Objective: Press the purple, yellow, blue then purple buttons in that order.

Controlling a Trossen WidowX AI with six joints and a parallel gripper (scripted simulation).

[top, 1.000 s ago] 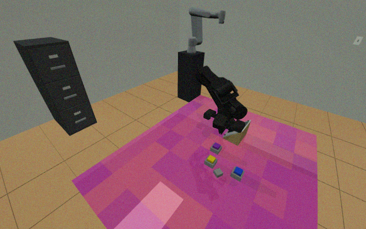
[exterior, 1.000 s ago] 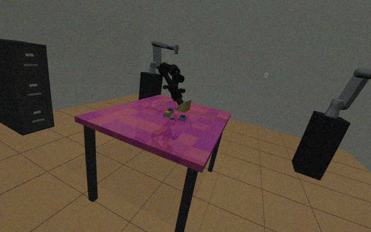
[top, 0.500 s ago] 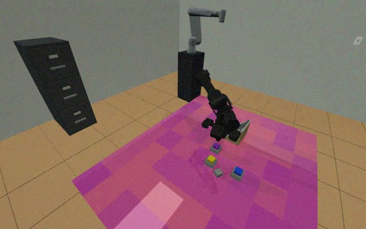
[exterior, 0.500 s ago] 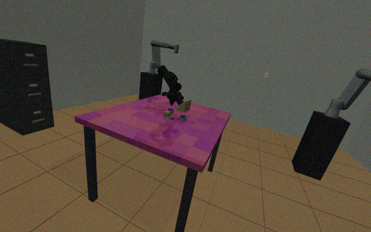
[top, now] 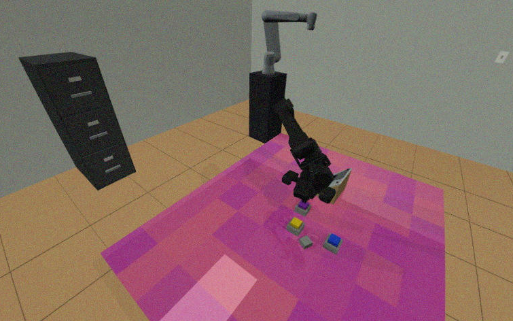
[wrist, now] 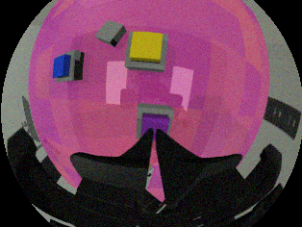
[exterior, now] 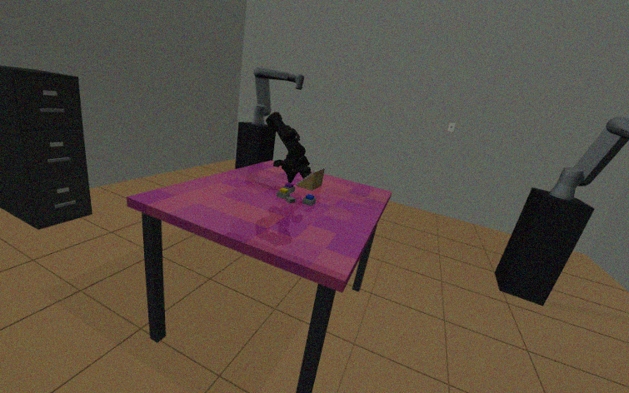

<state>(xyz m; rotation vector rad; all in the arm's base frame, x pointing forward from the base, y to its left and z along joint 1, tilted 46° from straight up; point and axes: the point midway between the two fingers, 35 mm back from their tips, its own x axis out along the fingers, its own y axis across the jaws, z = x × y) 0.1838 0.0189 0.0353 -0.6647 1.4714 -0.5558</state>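
The purple button [top: 304,205] [wrist: 154,121] sits on its grey base, directly under my fingertips. My gripper [top: 303,200] [wrist: 154,132] is shut and empty, its tips right at the purple cap; I cannot tell whether they touch it. The yellow button [top: 295,223] [wrist: 146,47] [exterior: 285,191] lies just in front of the purple one. The blue button [top: 333,240] [wrist: 62,66] [exterior: 310,198] lies further to the right in the top view. In the exterior view the arm hides most of the purple button.
A small grey block [top: 306,241] [wrist: 111,32] lies between the yellow and blue buttons. A tan wedge block [top: 340,183] [exterior: 312,180] stands just to the right of the gripper. The pink table [top: 194,255] [exterior: 238,219] bears everything. A filing cabinet [top: 79,115] stands far left.
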